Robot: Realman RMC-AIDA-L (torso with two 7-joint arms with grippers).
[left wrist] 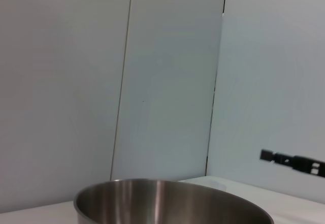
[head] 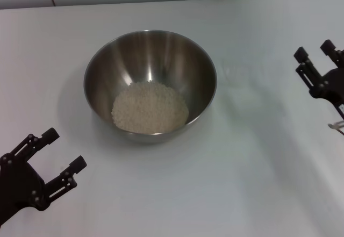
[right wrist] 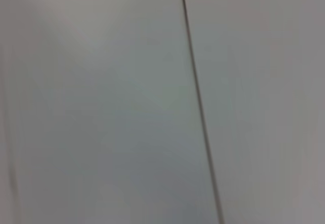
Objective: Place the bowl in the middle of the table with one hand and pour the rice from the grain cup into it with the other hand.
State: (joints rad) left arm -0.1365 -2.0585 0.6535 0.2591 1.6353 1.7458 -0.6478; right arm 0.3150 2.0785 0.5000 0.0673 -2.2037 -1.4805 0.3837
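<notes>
bowl (head: 150, 59) holds rice (head: 150, 108) mid table (head: 242, 167); both end effectors empty.

bowl (head: 150, 81) holding rice (head: 150, 108) the only obstacle mid-table (head: 242, 178), open surface all around it, left gripper (head: 63, 155) splayed near its front-left, right gripper (head: 316, 54) spread well apart at right edge

A plain pale wall (right wrist: 101, 107) fills the view, crossed by one thin dark seam (right wrist: 200, 107)
</notes>
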